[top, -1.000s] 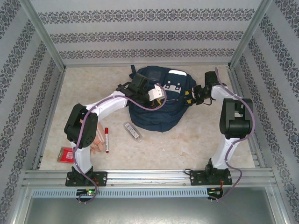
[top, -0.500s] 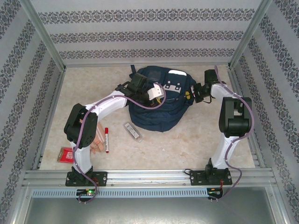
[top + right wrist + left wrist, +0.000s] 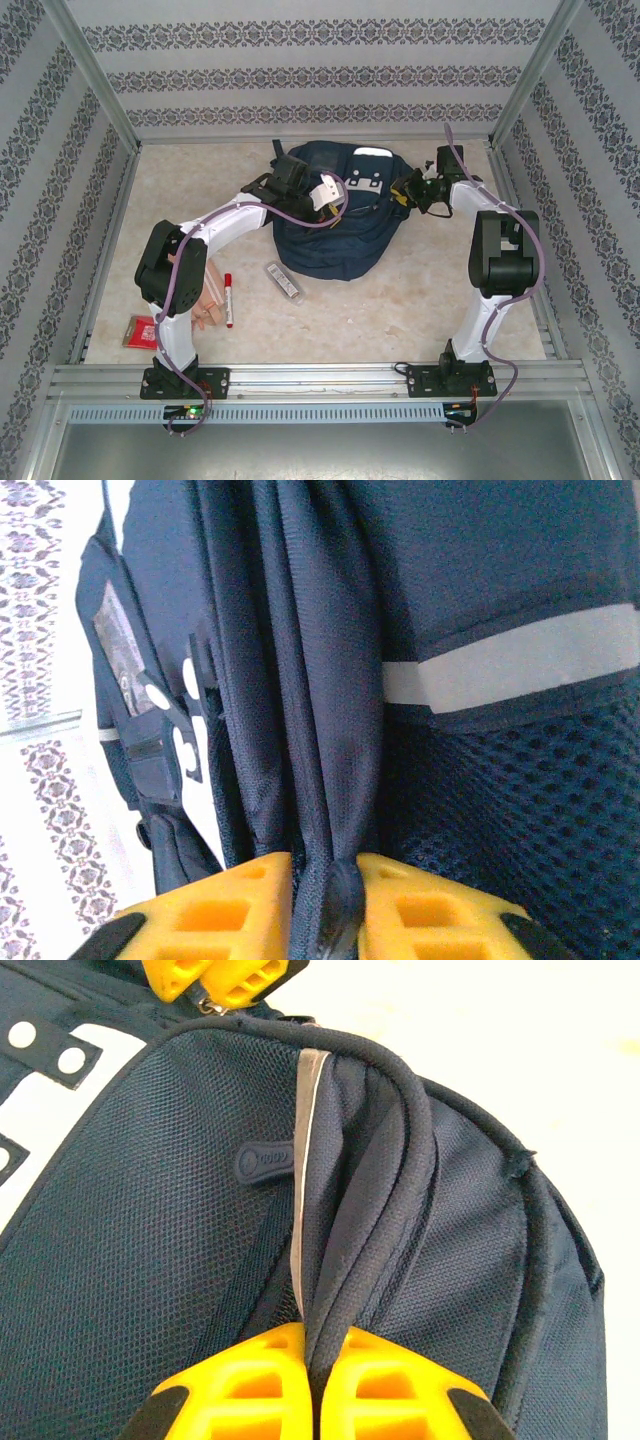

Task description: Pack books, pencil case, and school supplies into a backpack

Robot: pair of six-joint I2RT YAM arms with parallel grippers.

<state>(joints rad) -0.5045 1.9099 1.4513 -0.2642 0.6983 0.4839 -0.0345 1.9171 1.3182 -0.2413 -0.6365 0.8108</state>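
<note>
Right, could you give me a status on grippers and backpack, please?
Left gripper shut on navy-blue fabric backpack. Right gripper partly open around its opposite side. Clear plastic pencil case, red-capped white marker unpacked.

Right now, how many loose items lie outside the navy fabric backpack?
4: red flat packet, pale wood pieces, red-capped white marker, clear plastic case, all near the left arm, which may hide more.

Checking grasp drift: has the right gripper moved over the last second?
Yes. The right gripper, partly open around the backpack, has risen and shifted nearer the fixed far wall.
</note>
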